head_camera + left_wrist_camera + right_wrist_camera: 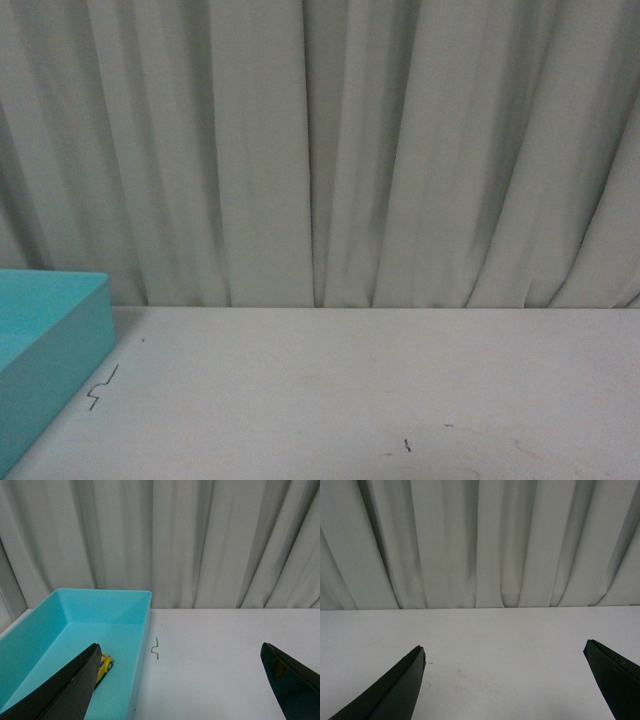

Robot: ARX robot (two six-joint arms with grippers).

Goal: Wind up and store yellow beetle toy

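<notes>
The yellow beetle toy (pixel 104 664) lies on the floor of the turquoise bin (pixel 75 630) in the left wrist view, partly hidden behind one black finger (pixel 75 685). My left gripper (pixel 180 652) is open and empty, held above the white table beside the bin's right wall. My right gripper (pixel 504 652) is open and empty over bare white table. The bin's corner (pixel 50 340) shows at the left edge of the front view; the toy and both grippers are out of that view.
A grey-white curtain (pixel 320 150) hangs along the table's far edge. The white table (pixel 350 390) carries small dark squiggle marks (pixel 102 388) next to the bin, which also show in the left wrist view (pixel 155 648).
</notes>
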